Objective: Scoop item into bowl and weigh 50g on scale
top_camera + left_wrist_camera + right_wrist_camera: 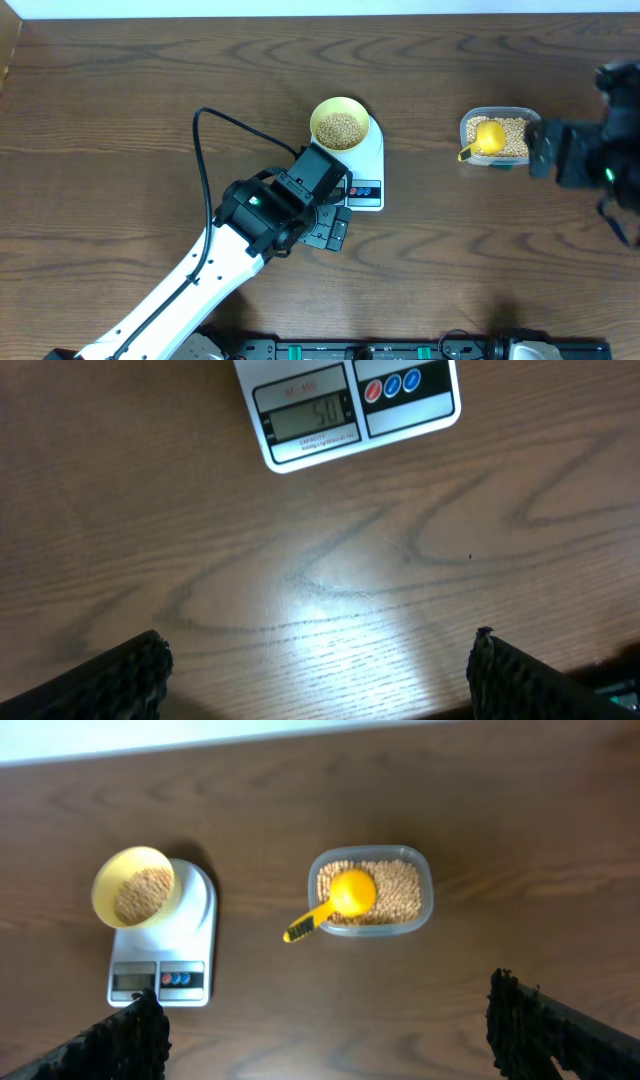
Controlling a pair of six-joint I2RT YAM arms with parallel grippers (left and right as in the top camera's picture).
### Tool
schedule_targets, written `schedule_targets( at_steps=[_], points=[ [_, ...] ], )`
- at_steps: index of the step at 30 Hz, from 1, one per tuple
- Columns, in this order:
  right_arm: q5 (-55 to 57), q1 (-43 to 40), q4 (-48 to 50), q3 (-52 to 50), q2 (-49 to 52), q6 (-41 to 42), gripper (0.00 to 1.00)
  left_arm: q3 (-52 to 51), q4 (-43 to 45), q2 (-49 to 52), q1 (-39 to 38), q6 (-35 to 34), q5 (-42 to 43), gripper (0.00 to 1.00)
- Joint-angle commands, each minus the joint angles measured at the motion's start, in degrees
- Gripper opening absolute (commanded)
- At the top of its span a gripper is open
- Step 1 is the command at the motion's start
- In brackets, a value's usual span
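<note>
Overhead: bowl (339,102) of beans (340,130) seated on the far end of the scale (374,160), well apart from the tub (497,110) and its scoop (488,138). Left pincer (332,228) just beside the scale's display end, released, with fingers spread wide and nothing between them. Same in the left wrist view: only bare surface (320,560) between the two pads.

Straight ahead of that pincer, the display (310,415), apparently reading 50, digits somewhat blurred. Long axis of the scale running directly away from the left pincer: display first, bowl beyond, out of the left wrist view.

Right pincer (325,1040) likewise released and empty, hanging back from the tub. Scoop resting on the tub's beans, handle poking over the rim on the scale side and slanting back toward the pincer.

Nearer to bowl and scale: left arm. Nearer to scoop and tub: right arm.

Judging by the reading, weighing probably at target. For any top-up or removal, a reach by the right pincer onto the handle, wrist turned to match its slant. For lifting the bowl, a reach by the left pincer over the display end.
</note>
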Motion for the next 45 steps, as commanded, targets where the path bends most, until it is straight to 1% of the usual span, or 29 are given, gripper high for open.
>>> schedule_targets(
  at_steps=[1,4,7,14,19,22,26,29,35,37,45],
  points=[
    [-1.1,-0.2,0.0,-0.4,-5.0,-0.6,0.99,0.7,-0.2,0.3,0.2,0.5,-0.7,0.97],
    [-2.1,-0.2,1.7,-3.3,-10.2,1.7,0.99,0.7,-0.2,0.3,0.2,0.5,-0.7,0.97],
    [-2.1,-0.2,5.1,-9.4,-16.3,4.6,0.99,0.7,-0.2,0.3,0.2,0.5,-0.7,0.97],
    [-2.0,-0.2,19.3,-32.1,-33.1,12.6,0.99,0.7,-0.2,0.3,0.2,0.5,-0.7,0.97],
    [1.1,-0.2,27.1,-46.2,-42.0,16.0,0.99,0.7,-0.2,0.3,0.2,0.5,-0.7,0.97],
    [2.9,-0.2,33.1,-54.9,-45.6,16.1,0.99,0.7,-0.2,0.3,0.2,0.5,-0.7,0.97],
    [2.8,-0.2,44.5,-65.9,-48.5,16.1,0.99,0.7,-0.2,0.3,0.2,0.5,-0.7,0.97],
    [3.0,-0.2,52.8,-72.5,-49.7,18.0,0.99,0.7,-0.2,0.3,0.2,0.5,-0.7,0.97],
    [7.3,-0.2,70.4,-84.8,-50.8,18.0,0.99,0.7,-0.2,0.3,0.2,0.5,-0.7,0.97],
    [8.0,-0.2,74.6,-87.8,-50.9,18.0,0.99,0.7,-0.2,0.3,0.2,0.5,-0.7,0.97],
    [8.7,-0.2,84.0,-95.0,-50.9,18.0,0.99,0.7,-0.2,0.3,0.2,0.5,-0.7,0.97]
  ],
)
